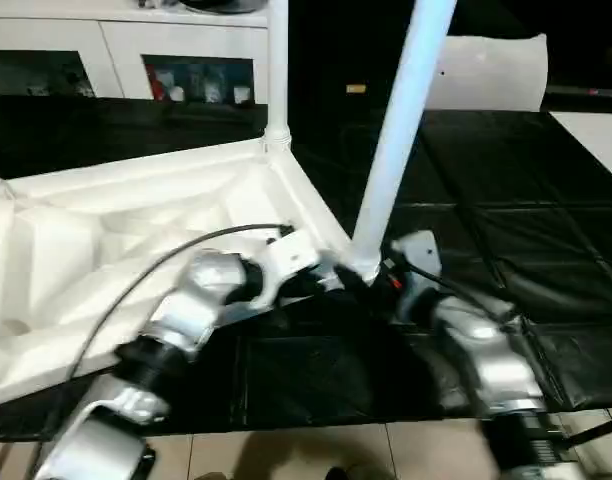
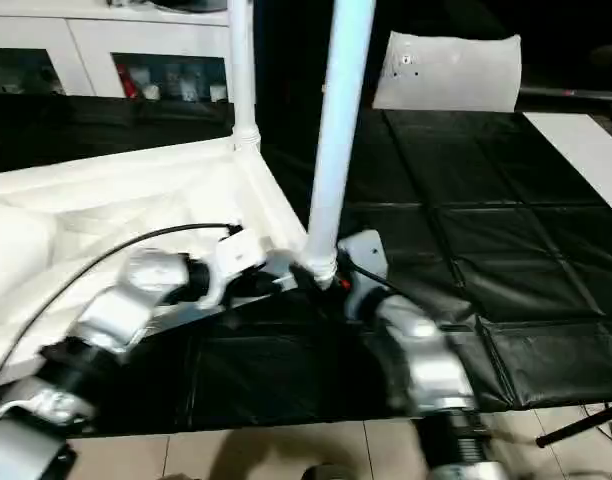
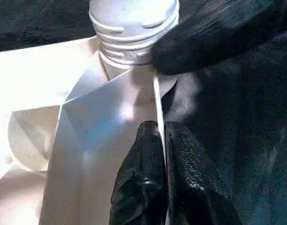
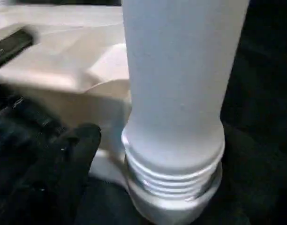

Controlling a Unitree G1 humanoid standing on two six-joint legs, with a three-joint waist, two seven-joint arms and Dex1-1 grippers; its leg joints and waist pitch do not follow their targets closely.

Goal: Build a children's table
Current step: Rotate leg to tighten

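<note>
The tabletop (image 1: 136, 230) lies upside down on the black mat (image 1: 506, 250), ribbed underside up, its near corner socket between the two grippers. Nearest the robot, the left gripper (image 3: 160, 154) is clamped on the thin rim wall just short of that corner, one finger on each side of it. Just beyond those fingers the leg (image 1: 396, 140) stands in the socket with threads still showing at its foot (image 4: 174, 183), so it looks only partly screwed home. Its long axis rises steeply and leans a little away to the right. The right gripper (image 1: 386, 285) sits close against the leg's foot on the robot's right side; its jaws appear spread, not gripping the tube, though the view is partly blocked. It is the arm nearer the leg, so any turning falls to it. Farther back, a second leg (image 1: 277, 70) stands upright in the far corner.
</note>
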